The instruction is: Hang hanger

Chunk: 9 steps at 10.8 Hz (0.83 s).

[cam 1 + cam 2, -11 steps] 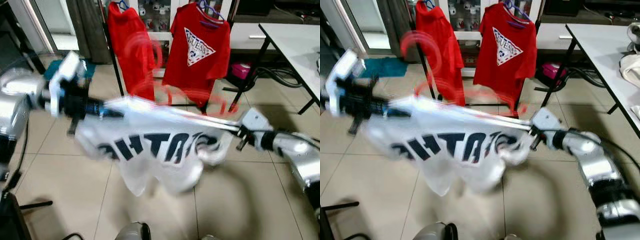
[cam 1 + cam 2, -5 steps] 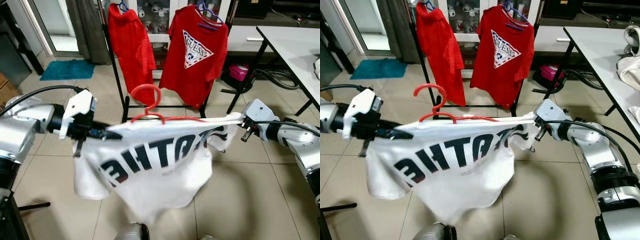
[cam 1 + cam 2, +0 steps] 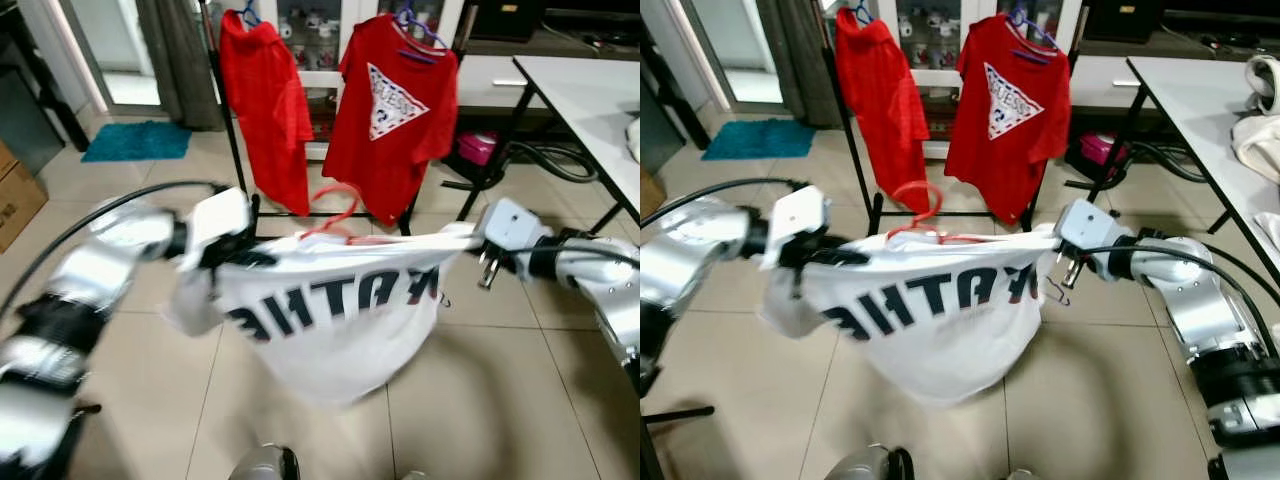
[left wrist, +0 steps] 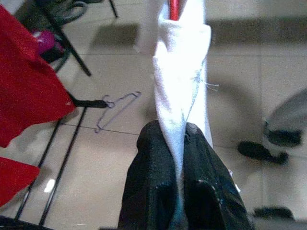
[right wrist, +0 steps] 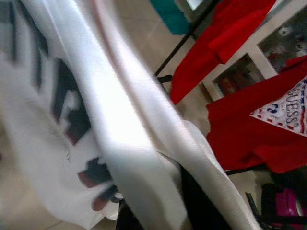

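The left gripper [image 3: 845, 257] has its jaws clenched on one shoulder of the white shirt [image 3: 940, 320]. The red hanger [image 3: 920, 215] sits in its collar, hook up, just before the rack [image 3: 850, 130] with 2 red shirts [image 3: 1005, 100]. The right gripper [image 3: 1055, 240] jaws clamp the other shoulder. Open tile floor [image 3: 1100, 400] lies below. Since 0.5 s ago the grippers are closer together, the shirt sagging more. A desk [image 3: 1220, 110] stands right.
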### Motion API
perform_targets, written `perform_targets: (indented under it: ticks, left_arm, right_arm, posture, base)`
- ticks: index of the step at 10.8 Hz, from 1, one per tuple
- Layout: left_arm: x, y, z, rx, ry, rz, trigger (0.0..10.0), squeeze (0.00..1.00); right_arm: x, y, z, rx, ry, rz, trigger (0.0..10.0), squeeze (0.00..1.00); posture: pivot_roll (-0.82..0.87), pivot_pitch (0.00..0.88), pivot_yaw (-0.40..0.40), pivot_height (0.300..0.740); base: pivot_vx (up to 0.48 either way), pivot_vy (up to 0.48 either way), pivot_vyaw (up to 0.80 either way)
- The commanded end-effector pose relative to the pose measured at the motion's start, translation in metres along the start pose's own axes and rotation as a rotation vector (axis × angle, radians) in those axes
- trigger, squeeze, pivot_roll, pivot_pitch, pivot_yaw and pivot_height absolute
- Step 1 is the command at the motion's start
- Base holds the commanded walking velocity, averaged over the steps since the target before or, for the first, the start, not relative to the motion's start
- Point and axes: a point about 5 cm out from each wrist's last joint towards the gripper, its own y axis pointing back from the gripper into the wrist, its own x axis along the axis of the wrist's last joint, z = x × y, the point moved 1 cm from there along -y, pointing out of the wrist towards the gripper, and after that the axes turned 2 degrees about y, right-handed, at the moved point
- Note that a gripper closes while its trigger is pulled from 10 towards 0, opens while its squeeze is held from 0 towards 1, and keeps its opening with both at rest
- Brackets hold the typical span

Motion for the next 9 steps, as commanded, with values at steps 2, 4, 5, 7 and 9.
perform_targets:
  ticks: [2, 4, 5, 7, 9]
  left_arm:
    - [0.016, -0.007, -0.02, 0.136, -0.011, 0.05, 0.0, 0.0]
    - [0.031, -0.017, -0.03, 0.174, 0.041, 0.156, 0.0, 0.0]
    - [0.034, -0.019, -0.03, 0.168, 0.052, 0.178, 0.0, 0.0]
    - [0.026, -0.037, -0.018, 0.068, -0.036, 0.069, 0.0, 0.0]
    - [-0.004, -0.034, -0.01, 0.023, -0.074, -0.121, 0.0, 0.0]
  right_arm:
    - [-0.002, 0.0, -0.019, 0.075, 0.0, -0.036, 0.0, 0.0]
    - [0.003, -0.011, -0.037, 0.058, -0.02, -0.046, 0.0, 0.0]
    - [0.005, -0.014, -0.039, 0.055, -0.021, -0.043, 0.0, 0.0]
    - [0.024, -0.037, -0.045, -0.019, -0.053, -0.014, 0.0, 0.0]
    - [0.019, -0.025, -0.009, -0.155, -0.024, -0.086, 0.0, 0.0]
  posture:
    - [-0.1, 0.0, 0.057, 0.74]
    - [-0.11, 0.0, 0.065, 0.74]
    - [-0.11, 0.0, 0.065, 0.74]
    - [-0.11, 0.0, 0.076, 0.74]
    - [-0.11, 0.0, 0.083, 0.74]
  base:
    - [0.0, 0.0, 0.0]
    - [0.0, 0.0, 0.0]
    - [0.0, 0.0, 0.0]
    - [0.0, 0.0, 0.0]
    - [0.0, 0.0, 0.0]
